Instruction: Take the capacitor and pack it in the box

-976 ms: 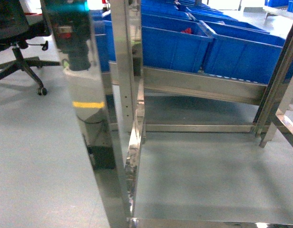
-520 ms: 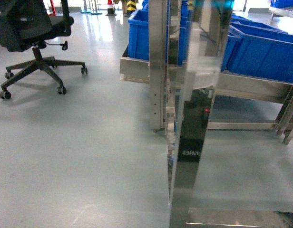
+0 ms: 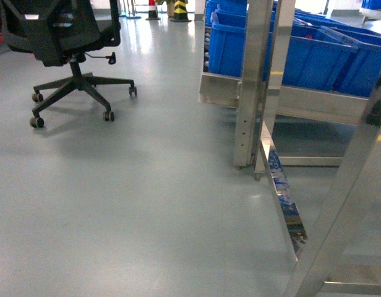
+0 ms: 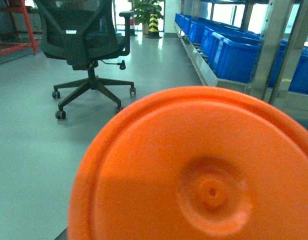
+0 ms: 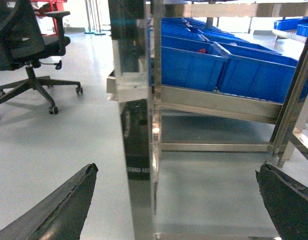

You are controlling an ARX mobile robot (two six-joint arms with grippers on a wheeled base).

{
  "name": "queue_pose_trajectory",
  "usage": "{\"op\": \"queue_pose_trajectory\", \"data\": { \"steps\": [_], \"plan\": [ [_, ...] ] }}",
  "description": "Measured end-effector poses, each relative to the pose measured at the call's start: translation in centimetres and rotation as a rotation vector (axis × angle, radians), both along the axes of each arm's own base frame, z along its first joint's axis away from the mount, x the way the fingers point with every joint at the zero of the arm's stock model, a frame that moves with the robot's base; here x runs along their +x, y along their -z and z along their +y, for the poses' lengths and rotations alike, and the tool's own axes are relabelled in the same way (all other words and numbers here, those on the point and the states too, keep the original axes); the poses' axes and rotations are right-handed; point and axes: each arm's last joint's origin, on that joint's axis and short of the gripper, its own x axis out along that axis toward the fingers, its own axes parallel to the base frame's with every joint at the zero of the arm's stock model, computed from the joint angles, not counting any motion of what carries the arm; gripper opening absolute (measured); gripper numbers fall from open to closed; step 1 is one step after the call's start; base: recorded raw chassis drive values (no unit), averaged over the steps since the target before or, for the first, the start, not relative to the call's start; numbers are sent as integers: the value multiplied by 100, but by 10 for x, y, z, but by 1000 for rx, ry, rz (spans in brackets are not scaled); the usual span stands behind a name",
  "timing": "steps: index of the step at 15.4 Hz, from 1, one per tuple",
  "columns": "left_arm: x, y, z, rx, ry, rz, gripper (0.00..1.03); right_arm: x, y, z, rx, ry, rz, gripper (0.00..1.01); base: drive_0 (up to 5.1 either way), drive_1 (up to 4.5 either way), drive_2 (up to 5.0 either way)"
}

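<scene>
The capacitor is most likely the orange thing held in my left gripper. An orange moulded plastic surface (image 4: pixel 194 170) with a raised round rim and a central dimple fills most of the left wrist view, very close to the camera. It hides my left gripper's fingers. In the right wrist view my right gripper (image 5: pixel 176 200) is open, its dark fingertips (image 5: pixel 64 205) wide apart with only grey floor and a steel post (image 5: pixel 136 125) between them. Neither gripper appears in the head view.
A steel rack (image 3: pixel 252 80) carries rows of blue bins (image 3: pixel 314 55) at the right. A slanted steel post (image 3: pixel 345 204) stands close at the lower right. A black office chair (image 3: pixel 60 37) on castors stands at the far left on grey floor.
The head view has swung left: the rack posts slid from left to right across the frame, and the office chair and open floor now fill the left side.
</scene>
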Motion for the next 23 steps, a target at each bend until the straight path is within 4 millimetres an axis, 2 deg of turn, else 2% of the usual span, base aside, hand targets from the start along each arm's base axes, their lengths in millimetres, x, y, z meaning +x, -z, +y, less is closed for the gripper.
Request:
{"op": "queue_pose_trajectory", "data": {
  "steps": [23],
  "plan": [
    [0,0,0,0,-2,-1,44,0,0,0,0,-1,-4,98,-497,241,241]
  ]
}}
